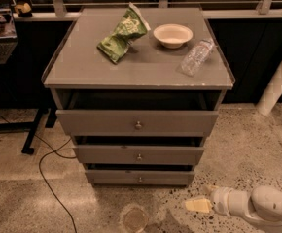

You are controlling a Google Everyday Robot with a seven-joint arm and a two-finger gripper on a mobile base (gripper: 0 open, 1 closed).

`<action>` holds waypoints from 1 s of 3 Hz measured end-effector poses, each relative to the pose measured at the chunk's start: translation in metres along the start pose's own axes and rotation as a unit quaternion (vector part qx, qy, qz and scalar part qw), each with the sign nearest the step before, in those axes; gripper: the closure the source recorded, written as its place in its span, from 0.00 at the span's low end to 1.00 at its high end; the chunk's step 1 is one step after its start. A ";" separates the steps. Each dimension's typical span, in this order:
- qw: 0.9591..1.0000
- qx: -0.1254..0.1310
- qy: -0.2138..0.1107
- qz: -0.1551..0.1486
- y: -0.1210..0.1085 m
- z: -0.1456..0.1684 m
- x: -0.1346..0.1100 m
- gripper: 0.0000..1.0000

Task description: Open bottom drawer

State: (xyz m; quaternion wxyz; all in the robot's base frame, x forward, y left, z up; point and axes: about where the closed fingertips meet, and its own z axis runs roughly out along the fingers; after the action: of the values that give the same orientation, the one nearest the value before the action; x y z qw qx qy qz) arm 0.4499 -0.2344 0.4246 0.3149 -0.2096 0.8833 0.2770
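Note:
The grey cabinet has three drawer fronts, each a little pulled out. The bottom drawer (139,177) is the slimmest front, lowest down, with a tiny round metal knob (140,179) at its centre. My gripper (198,205) is low at the right, just above the floor, in front of and to the right of the bottom drawer and apart from it. Its pale fingertips point left toward the cabinet. The white arm (257,206) comes in from the lower right corner.
On the cabinet top (82,67) lie a green chip bag (121,33), a white bowl (172,35) and a clear plastic bottle (195,57). A black cable (48,174) runs over the floor at the left. A white post (279,81) stands at the right.

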 end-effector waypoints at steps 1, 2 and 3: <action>1.000 -0.001 0.001 0.005 0.000 0.005 0.006 0.42; 1.000 -0.001 0.001 0.005 0.000 0.005 0.006 0.65; 1.000 -0.001 0.001 0.005 0.000 0.005 0.006 0.89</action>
State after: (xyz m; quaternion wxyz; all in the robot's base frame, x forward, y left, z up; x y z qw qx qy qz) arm 0.4482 -0.2323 0.4172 0.3125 -0.2059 0.8842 0.2797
